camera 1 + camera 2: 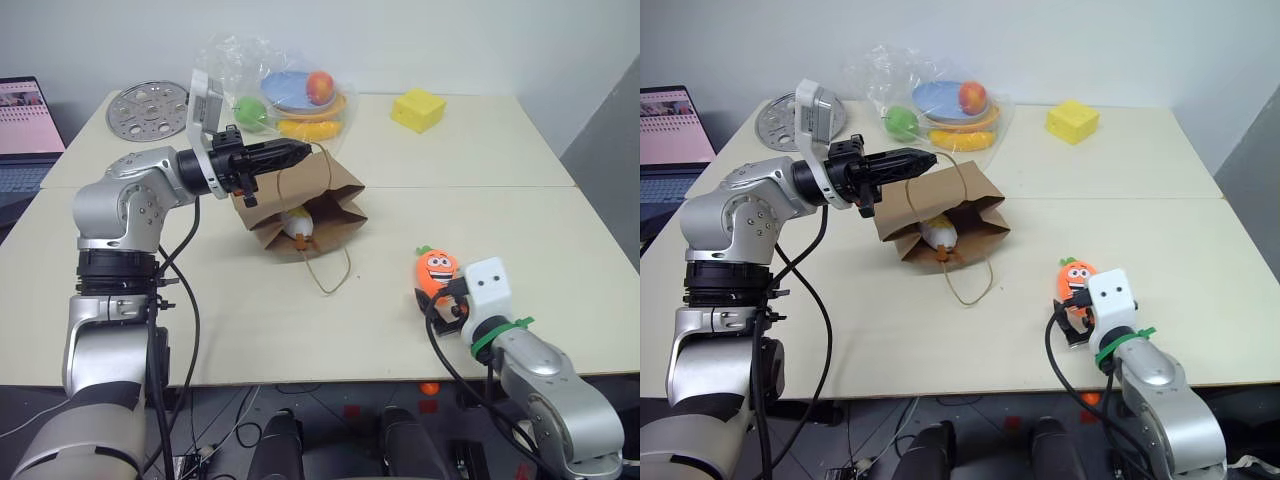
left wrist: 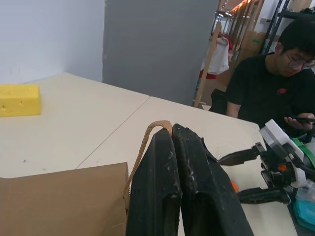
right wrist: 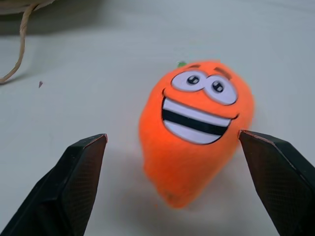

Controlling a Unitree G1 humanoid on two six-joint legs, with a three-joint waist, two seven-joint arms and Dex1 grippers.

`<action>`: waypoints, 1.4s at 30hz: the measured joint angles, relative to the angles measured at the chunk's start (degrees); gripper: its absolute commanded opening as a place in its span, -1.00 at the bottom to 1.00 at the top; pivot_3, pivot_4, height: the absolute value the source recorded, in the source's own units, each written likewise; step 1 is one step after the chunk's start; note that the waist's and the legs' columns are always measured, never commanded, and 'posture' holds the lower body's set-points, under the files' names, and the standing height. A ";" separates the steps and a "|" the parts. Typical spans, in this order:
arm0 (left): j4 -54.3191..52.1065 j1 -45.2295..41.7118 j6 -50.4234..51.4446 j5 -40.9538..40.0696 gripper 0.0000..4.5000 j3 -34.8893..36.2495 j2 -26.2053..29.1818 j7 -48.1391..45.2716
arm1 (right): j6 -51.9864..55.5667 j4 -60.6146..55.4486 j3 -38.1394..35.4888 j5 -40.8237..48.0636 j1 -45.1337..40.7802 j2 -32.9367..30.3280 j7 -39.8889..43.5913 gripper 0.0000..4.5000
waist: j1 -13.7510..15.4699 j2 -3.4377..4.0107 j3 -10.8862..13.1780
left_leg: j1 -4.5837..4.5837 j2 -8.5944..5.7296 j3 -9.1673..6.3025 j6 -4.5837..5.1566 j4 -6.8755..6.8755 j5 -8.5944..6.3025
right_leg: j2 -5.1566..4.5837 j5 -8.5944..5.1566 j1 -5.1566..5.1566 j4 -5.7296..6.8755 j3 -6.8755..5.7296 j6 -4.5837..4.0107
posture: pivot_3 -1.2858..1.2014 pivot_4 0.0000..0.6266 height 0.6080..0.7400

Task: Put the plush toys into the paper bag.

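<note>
With the left gripper (image 1: 300,152) clamped on the paper bag's (image 1: 330,190) handle (image 2: 147,140), the wide-open, empty right gripper (image 3: 174,162) near the carrot (image 3: 194,128) may nudge it away.

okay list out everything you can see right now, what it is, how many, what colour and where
paper bag: one, brown, table middle, lifted by a cord handle, mouth facing the robot
egg plush toy: one, white with orange feet, in the bag's mouth
carrot plush toy: one, orange, on the table in front of the right fingers
foam block: one, yellow, far right of the table
plastic bag of fruit: one, clear, with plates and toy fruit inside, far middle
metal disc: one, silver, perforated, far left
laptop: one, open, left of the table
person: one, black shirt, seated beyond the table
left gripper: black fingers shut on the bag's handle
right gripper: black fingers open either side of the carrot
</note>
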 measured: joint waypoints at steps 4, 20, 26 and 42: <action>0.01 -0.25 0.01 0.01 -1.00 -0.09 0.02 -0.18 | -1.39 1.49 -0.26 -0.52 1.12 0.89 -0.61 0.25 | 0.05 0.00 0.00 | 0.00 0.00 -0.04 0.00 -0.02 0.00 | 0.01 0.01 0.00 0.00 -0.02 -0.01 | 0.03 -0.52 1.00; 0.27 -0.54 0.01 0.62 -1.00 -0.44 0.20 -0.15 | -3.77 3.41 -4.53 11.88 -7.83 -7.06 13.65 -0.97 | -0.52 0.01 0.01 | 0.03 0.00 -0.01 0.04 0.02 0.03 | 0.01 0.01 0.04 0.02 0.00 0.00 | 0.03 -0.52 1.00; 0.91 -1.29 -0.02 1.07 -1.00 -0.38 0.18 -0.14 | 6.48 2.33 -4.20 21.86 -20.70 -5.55 15.21 -0.97 | 0.06 0.00 0.00 | 0.06 0.00 -0.19 0.09 -0.03 0.05 | 0.02 0.11 0.19 -0.03 -0.15 -0.17 | 0.03 -0.52 1.00; -0.19 -1.80 1.33 1.02 -1.00 -0.46 0.24 -0.09 | -5.77 29.84 8.98 11.97 -33.71 6.23 9.31 -0.97 | -0.03 0.00 0.01 | 0.04 -0.01 -0.17 0.09 -0.07 0.05 | 0.03 0.12 0.08 0.00 -0.14 -0.18 | 0.03 -0.52 1.00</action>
